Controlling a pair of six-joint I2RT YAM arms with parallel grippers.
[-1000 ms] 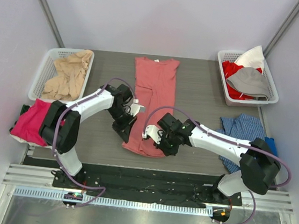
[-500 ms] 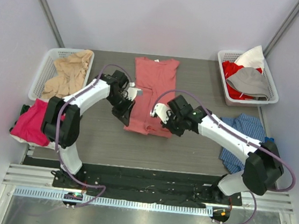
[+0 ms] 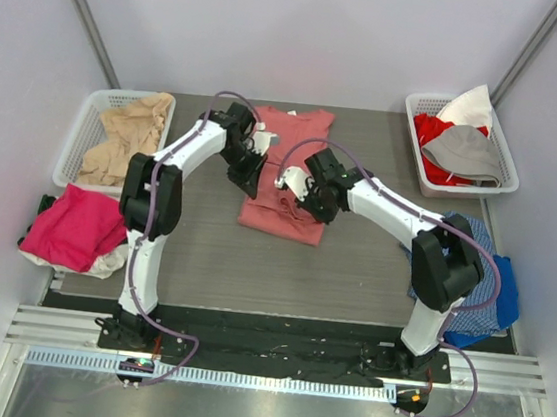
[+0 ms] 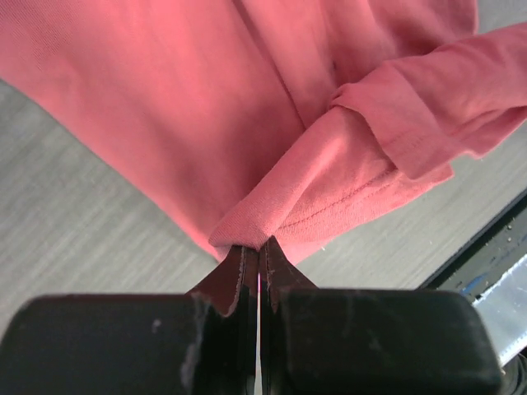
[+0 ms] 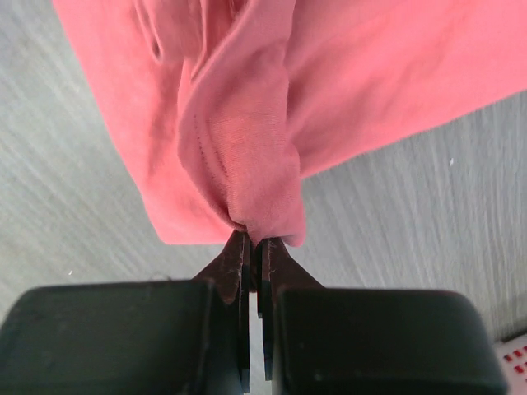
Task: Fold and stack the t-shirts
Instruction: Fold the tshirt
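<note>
A salmon-red short-sleeved cloth t-shirt [image 3: 302, 136] lies at the middle of the grey wood-grain table [image 3: 352, 267]. Its collar points to the far wall, and its near part is doubled over, so a soft fold makes the near edge.

The left gripper [image 3: 251, 175] is clenched on the shirt's left side. In the left wrist view its dark fingers [image 4: 235, 284] meet on a rolled strip of stitched hem, raised off the flat cloth beneath. The right gripper [image 3: 312, 200] is clenched on the shirt's right side, and in the right wrist view its fingers [image 5: 276, 276] pinch a gathered bunch of the same red cloth. From above, the arms cover the held parts, so it is probably the bottom hem, though I cannot be sure.

A white plastic mesh basket [image 3: 85, 121] at the far left holds crumpled beige cloth [image 3: 125, 141]. A second white basket [image 3: 414, 169] at the far right holds red cloth [image 3: 436, 136], grey cloth [image 3: 466, 151] and a white piece. A magenta-pink cloth heap [image 3: 75, 228] sits at the table's left edge, and a blue checked cloth [image 3: 485, 293] lies at its right edge under the right arm
</note>
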